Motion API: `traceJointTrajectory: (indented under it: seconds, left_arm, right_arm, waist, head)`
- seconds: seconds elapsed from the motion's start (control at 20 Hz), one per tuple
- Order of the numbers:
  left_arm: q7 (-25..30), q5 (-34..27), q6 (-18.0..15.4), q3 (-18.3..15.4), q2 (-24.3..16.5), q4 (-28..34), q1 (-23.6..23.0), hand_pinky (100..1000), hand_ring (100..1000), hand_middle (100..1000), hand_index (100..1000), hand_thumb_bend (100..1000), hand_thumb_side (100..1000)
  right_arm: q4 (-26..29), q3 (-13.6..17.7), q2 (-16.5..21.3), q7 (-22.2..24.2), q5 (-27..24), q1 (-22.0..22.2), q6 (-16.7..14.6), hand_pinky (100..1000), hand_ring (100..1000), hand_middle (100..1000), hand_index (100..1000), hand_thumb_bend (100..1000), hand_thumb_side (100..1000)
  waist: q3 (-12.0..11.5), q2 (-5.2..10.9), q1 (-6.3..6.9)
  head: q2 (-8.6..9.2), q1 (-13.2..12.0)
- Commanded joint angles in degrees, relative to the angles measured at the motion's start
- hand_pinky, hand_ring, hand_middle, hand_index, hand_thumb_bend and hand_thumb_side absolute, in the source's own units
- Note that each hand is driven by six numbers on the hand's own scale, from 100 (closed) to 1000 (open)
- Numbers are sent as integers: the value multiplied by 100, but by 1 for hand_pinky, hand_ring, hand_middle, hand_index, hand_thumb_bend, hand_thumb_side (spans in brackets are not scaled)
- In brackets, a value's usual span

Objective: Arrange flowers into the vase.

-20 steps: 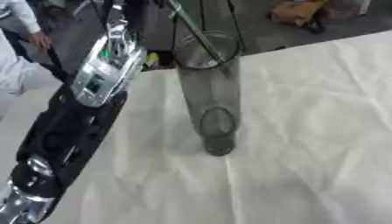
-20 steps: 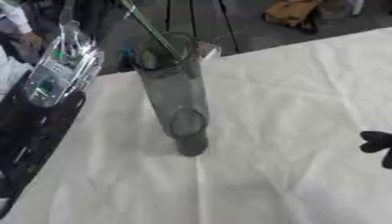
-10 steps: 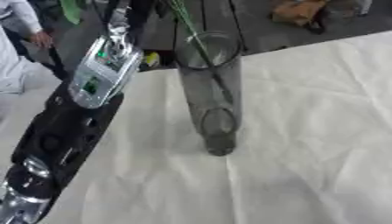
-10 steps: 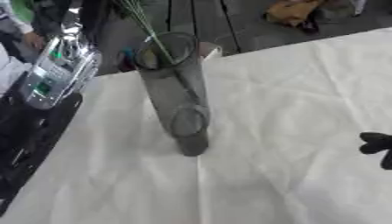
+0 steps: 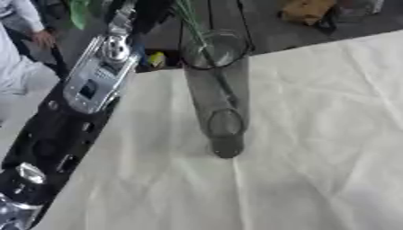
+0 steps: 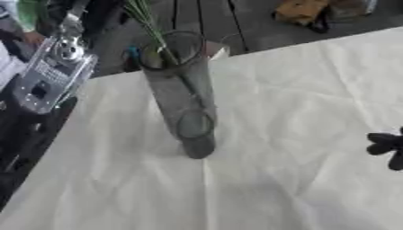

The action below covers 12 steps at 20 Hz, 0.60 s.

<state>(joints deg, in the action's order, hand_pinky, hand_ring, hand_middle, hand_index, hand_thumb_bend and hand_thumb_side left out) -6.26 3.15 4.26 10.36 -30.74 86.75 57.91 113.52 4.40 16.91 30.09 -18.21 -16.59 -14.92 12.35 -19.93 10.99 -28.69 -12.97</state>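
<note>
Clear glass vase [image 5: 219, 103] stands upright at frame center on the white-covered desk [image 5: 315, 170], w/ several green stems [image 6: 161, 49] inside, the stems' tops cut off at the upper edge. Left arm runs up the left side; left robot hand partly in view at the top edge. Right robot hand [image 6: 387, 148] only partly visible at right edge, fingers can't tell.

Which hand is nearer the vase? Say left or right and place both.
Left. The left arm reaches up just left of the vase, its hand partly in view at the top edge; the right hand shows only at the far right edge.
</note>
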Motion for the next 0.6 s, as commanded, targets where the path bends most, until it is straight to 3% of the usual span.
traceJointTrajectory:
  seconds: [0.05, 0.6]
  left_arm:
    - [79, 123, 2, -4, -235, 125, 55, 116, 285, 336, 473, 100, 823]
    - [639, 507, 231, -1, -324, 158, 3, 236, 433, 467, 584, 100, 847]
  right_arm:
    - [108, 40, 39, -20, 30, -19, 25, 861, 693, 503, 814, 100, 1000]
    - [108, 44, 39, -23, 42, -5, 29, 862, 694, 504, 814, 100, 1000]
  waist:
    - [-15, 181, -8]
    - [-22, 193, -9]
  head:
    - [-12, 14]
    - [-14, 22]
